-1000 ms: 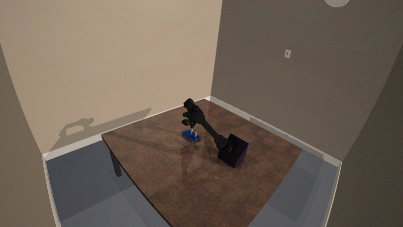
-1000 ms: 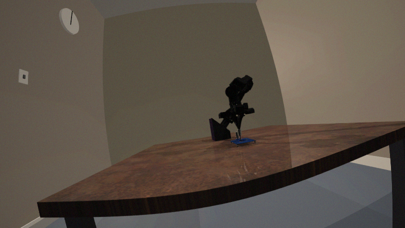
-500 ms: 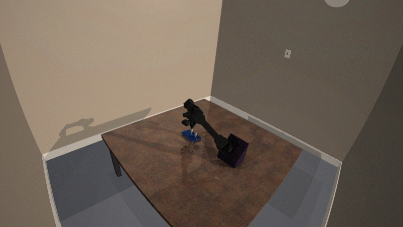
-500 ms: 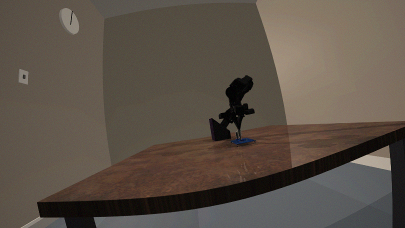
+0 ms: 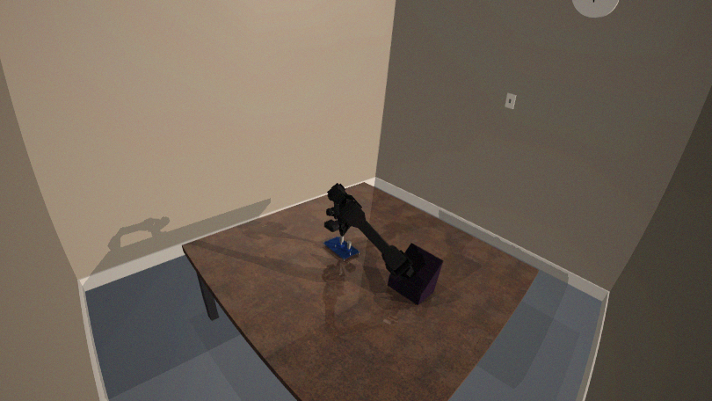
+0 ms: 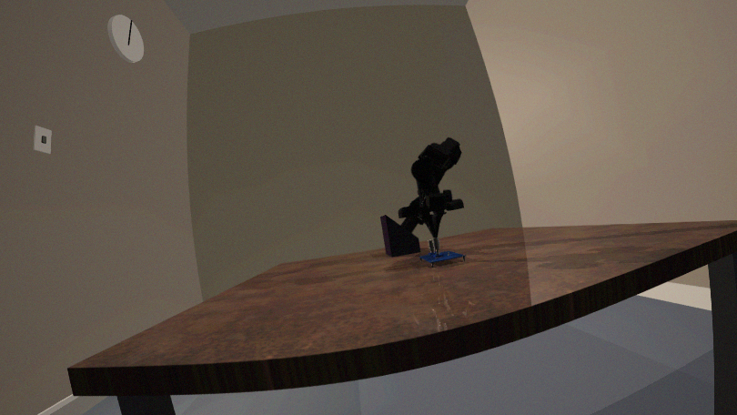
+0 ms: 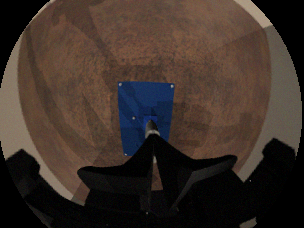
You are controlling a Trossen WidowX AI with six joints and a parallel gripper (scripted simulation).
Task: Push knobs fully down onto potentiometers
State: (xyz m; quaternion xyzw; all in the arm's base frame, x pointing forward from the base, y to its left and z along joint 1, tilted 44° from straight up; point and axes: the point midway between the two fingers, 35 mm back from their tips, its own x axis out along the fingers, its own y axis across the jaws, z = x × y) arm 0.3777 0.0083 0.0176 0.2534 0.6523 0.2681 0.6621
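Observation:
The blue circuit board (image 5: 344,253) (image 6: 448,257) (image 7: 145,95) stands on short legs on the table. Two pale knobs stand upright on it. My gripper (image 5: 342,233) (image 6: 435,237) (image 7: 152,136) is shut with nothing between its fingers and points down. Its tips are right at the top of one knob (image 5: 341,240) (image 6: 437,244) (image 7: 152,132); whether they press on it I cannot tell. The other knob (image 5: 349,244) (image 6: 430,245) stands close beside; in the wrist view the fingers mostly hide it. The gap under each knob is too small to tell.
The dark purple block (image 5: 416,283) (image 6: 403,244) at the arm's base stands on the brown table (image 5: 348,348) (image 6: 309,308) (image 7: 150,55). The arm reaches from it over to the board. Small pins or screws (image 7: 133,118) show on the board.

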